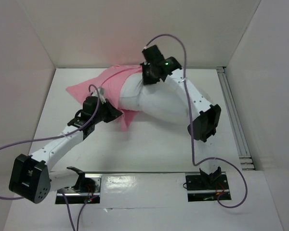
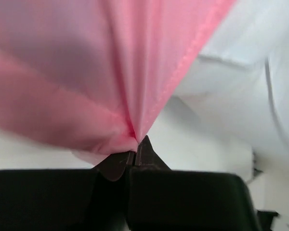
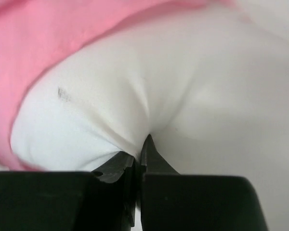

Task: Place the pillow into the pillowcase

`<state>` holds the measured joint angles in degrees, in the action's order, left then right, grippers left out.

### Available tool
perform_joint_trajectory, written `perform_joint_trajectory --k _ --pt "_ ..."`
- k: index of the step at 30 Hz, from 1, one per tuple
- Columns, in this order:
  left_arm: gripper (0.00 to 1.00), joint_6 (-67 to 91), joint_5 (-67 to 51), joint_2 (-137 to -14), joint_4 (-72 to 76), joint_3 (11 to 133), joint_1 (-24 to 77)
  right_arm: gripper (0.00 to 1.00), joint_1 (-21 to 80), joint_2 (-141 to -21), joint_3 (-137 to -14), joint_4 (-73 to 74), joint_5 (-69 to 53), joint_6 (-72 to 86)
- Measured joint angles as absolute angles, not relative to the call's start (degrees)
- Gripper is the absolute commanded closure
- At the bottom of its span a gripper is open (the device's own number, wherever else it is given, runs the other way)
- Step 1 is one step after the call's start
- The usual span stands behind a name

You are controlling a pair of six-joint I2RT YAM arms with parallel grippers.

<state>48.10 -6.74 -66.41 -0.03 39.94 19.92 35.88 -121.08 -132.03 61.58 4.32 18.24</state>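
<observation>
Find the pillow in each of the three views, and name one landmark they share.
Top external: pillow at centre, beneath the right arm.
Left wrist: pillow upper right, blurred.
Right wrist: pillow fills most of the picture, pinched by the right gripper.
Shared landmark: the pink pillowcase, seen in every view.

I work on a plain white table (image 1: 149, 149), matte and evenly lit. It is boxed in by three bare white panels: a left wall (image 1: 19, 72) slanting in, a back wall (image 1: 135, 29) meeting the tabletop in a straight seam, and a right wall (image 1: 272, 72). Along the foot of the right wall a silvery metal rail (image 1: 237, 127) runs from the far corner toward me, and at my near edge a glossy strip (image 1: 144, 185) throws back pale patches of light from above.
</observation>
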Motion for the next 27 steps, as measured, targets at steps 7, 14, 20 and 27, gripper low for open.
perform_joint_trajectory --k 7,14,20,27 --pt "1.00 48.1 -13.4 -69.3 3.7 53.6 26.3 1.00 32.9 -113.4 -121.7 45.5 9.2 23.4" --pt "1.00 49.9 -17.0 -76.9 2.5 41.6 25.8 1.00 38.9 -109.7 -92.5 31.0 4.6 30.5" --pt "1.00 46.3 -19.4 -88.8 -11.6 66.2 20.3 1.00 33.5 -110.1 -103.6 31.7 1.3 32.5" --pt "1.00 43.4 -26.6 -100.9 -13.6 103.7 20.8 1.00 27.4 -104.6 -112.4 31.4 8.6 31.9"
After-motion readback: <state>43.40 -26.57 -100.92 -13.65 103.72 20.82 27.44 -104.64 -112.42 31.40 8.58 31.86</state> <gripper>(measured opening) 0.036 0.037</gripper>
